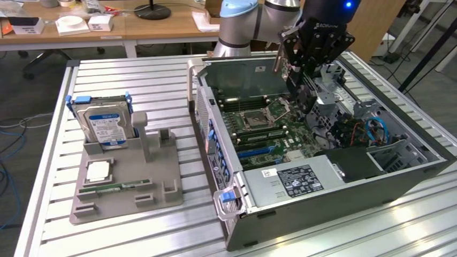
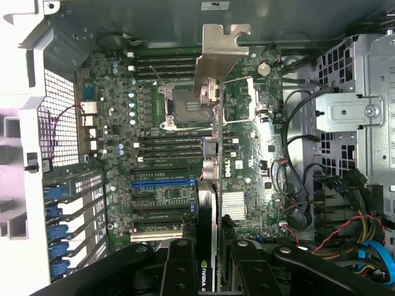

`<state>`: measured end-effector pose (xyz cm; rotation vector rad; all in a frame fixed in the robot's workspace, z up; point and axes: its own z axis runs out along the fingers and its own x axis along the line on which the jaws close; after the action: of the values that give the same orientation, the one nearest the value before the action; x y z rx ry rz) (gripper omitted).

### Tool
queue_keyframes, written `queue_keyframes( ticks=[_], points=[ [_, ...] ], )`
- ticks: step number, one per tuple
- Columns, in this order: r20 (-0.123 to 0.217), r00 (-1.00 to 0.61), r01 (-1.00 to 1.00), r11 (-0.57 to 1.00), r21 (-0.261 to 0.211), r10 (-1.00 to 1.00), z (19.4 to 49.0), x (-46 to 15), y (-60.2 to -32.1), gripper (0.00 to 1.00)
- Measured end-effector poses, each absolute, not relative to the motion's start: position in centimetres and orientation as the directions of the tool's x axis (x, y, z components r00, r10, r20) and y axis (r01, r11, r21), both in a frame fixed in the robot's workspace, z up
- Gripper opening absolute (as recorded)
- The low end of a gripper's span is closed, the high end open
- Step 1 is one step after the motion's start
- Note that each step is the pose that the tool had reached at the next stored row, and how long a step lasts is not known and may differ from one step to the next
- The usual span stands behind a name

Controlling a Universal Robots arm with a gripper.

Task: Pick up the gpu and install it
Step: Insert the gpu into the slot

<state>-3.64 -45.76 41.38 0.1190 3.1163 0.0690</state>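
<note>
Closest to your wrist camera, the gripper (image 2: 207, 250) has its black fingers (image 2: 176, 262) clamped on the gpu (image 2: 211, 185), one finger on each face. The fingers' upper parts are cut off by the picture's edge. You see the card edge-on, so its face is hidden; only a scrap of green logo shows at the gripped end. Its silvery bracket (image 2: 217, 52) is at the far end, away from the fingers. Beyond it lies the motherboard (image 2: 247, 154), where the card covers part of the processor socket (image 2: 182, 98), with the blue slot (image 2: 163, 182) off to one side. From the exterior view, the gripper (image 1: 303, 80) hangs over the open computer case (image 1: 400, 176), and the gpu (image 1: 305, 101) merges with the dark interior, so you cannot tell whether its lower end touches anything. On the exterior view's left, a grey tray (image 1: 125, 203) holds a hard drive (image 1: 107, 126).
</note>
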Motion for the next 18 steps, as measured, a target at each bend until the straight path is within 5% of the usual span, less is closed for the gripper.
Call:
queue_keyframes(
  ticks=[18],
  points=[
    [-0.021,-0.998,0.058,0.997,0.045,0.059,41.38,-3.64,-45.76,0.26]
  ],
)
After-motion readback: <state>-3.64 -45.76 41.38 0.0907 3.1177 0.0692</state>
